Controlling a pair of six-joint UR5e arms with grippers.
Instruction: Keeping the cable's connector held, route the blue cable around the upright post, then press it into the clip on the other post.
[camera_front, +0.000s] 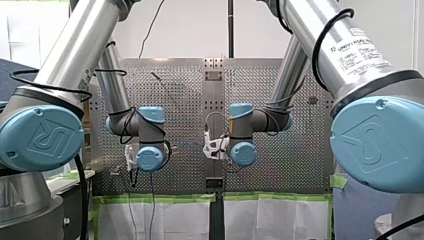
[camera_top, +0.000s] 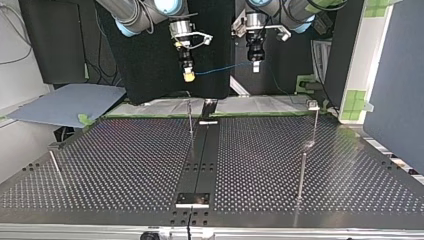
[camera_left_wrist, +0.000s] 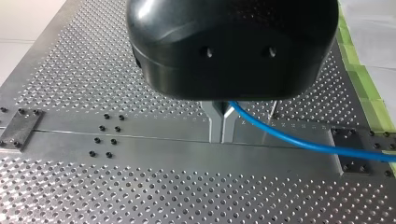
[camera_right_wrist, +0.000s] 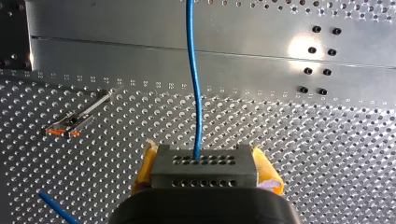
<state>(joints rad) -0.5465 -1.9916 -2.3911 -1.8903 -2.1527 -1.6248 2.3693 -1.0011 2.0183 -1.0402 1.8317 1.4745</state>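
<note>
— Nearest first, top view?
— Perforated table (camera_top: 125, 165) across the lower frame. Mid-frame, a post (camera_top: 190, 122), upright. Further right, a clip (camera_top: 313, 104) atop a second post (camera_top: 316, 130).
— And beyond?
— Both hands at the top of the frame, well above the table. Left of centre, right hand (camera_top: 188, 76), clamped on the connector (camera_right_wrist: 204, 165) between yellow pads. From there, blue cable (camera_top: 225, 68) strung rightward to left hand (camera_top: 255, 67), metal fingers pinched narrow on it.
— Cable against post or clip?
— Well apart from both.
</note>
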